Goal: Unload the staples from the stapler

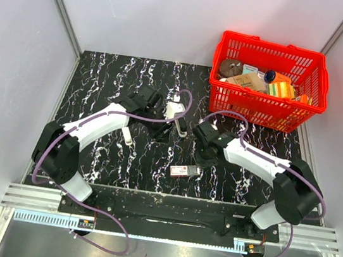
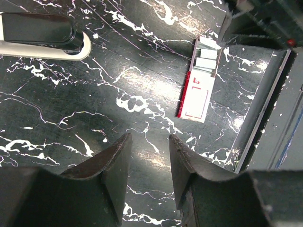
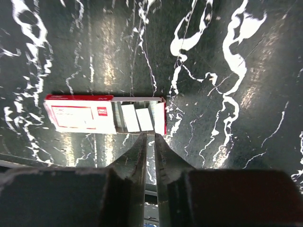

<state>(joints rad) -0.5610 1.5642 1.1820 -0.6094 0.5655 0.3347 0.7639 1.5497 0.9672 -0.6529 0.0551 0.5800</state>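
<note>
Black marble-patterned table [image 1: 101, 80], walled in by pale panels. Red basket [image 1: 274, 45] at the far right corner, filled with mixed packets.

Both arms reach in toward the table's middle. Left gripper [image 2: 149, 142] hangs above bare tabletop with its fingers apart and nothing between them. Right gripper [image 3: 150, 137] has its fingers drawn together to a sliver of gap, gripping nothing. Its tips sit just beside the open end of the red-and-white box [image 3: 104, 116].

Stapler [image 1: 178, 124] lies on the table near the centre, between the two wrists and just beyond the left gripper, untouched. In the left wrist view it shows a dark upper part over a pale base with a rounded end.

The box lies flat near the front edge, well apart from the stapler. Its tray is slid partly out, showing pale strips [image 3: 136, 118]. Slim white bar [image 1: 127, 137] lies under the left forearm.
</note>
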